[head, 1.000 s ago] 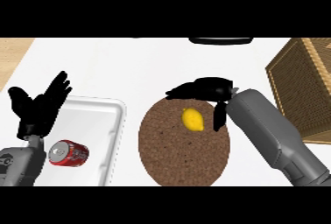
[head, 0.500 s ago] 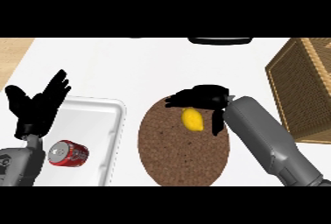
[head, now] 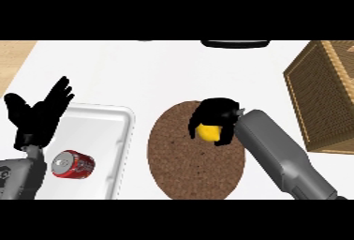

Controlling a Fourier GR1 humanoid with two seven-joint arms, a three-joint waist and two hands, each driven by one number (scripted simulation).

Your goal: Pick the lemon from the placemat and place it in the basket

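Counter (head: 138, 70) w/ placemat (head: 199, 174), tray (head: 104, 123), basket (head: 325, 93).

My right hand (head: 217, 113) bends down off my right forearm (head: 276, 152), which slants in from the lower right. Its fingers (head: 199, 123) curl round the lemon (head: 207, 132). My left hand (head: 38, 115) rests open at the left, fingers up.

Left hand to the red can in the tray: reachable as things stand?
Probably yes. The left hand is open at the left edge of the white tray, the red can lies uncovered in it close beside that forearm, and nothing stands between them.
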